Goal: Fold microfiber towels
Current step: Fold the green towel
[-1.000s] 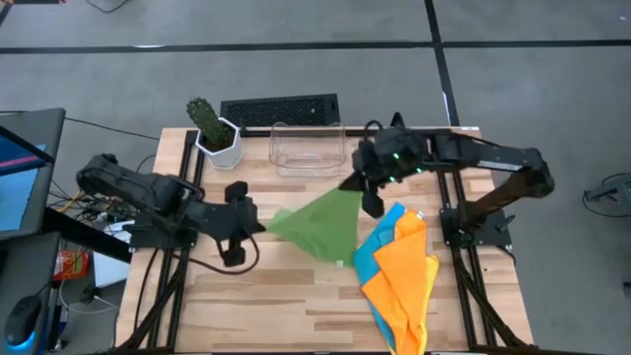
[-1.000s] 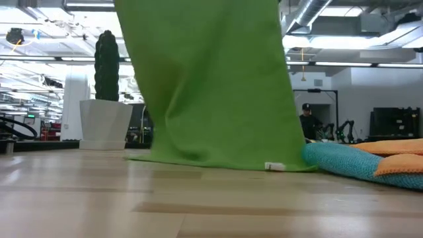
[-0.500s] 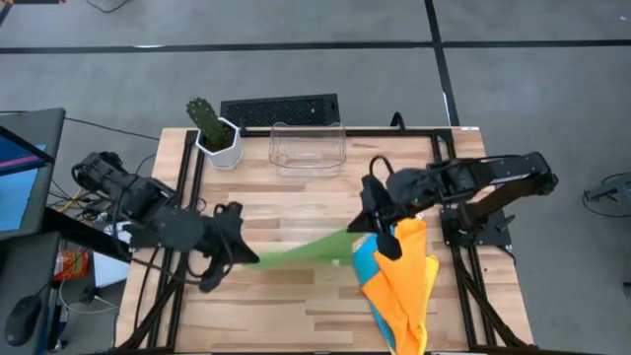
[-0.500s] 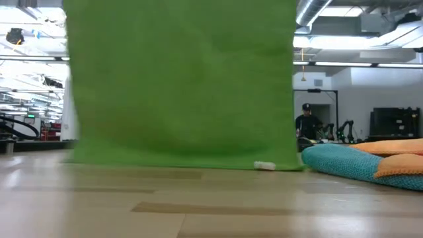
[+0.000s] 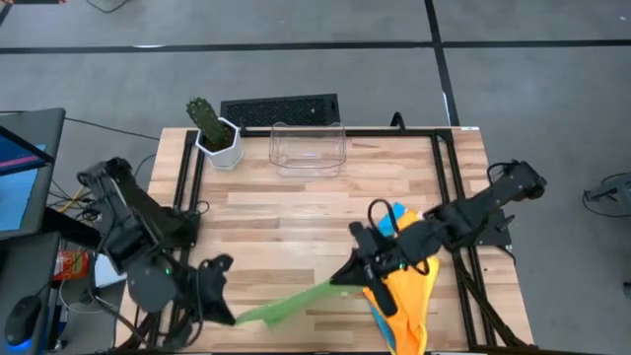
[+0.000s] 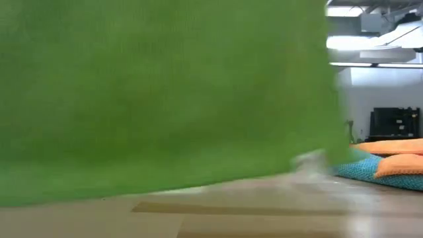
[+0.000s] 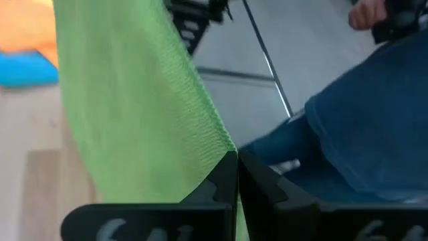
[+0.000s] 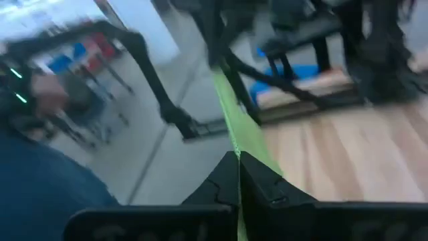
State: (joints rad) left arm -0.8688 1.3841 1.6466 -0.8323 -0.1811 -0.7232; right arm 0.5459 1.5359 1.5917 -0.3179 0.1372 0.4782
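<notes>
Green towel (image 5: 286, 307) stretches taut between both grippers above the desk (image 5: 296, 212): left gripper (image 5: 219, 312) and right gripper (image 5: 347, 277) each clench a corner.

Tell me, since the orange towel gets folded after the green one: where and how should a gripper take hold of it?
The orange towel lies crumpled over the blue towel near the table's right front. Probably grip a free corner or edge at its front end, coming from above, so the blue one isn't pinched too. Both grippers, left gripper and right gripper, now hold the green towel.
</notes>
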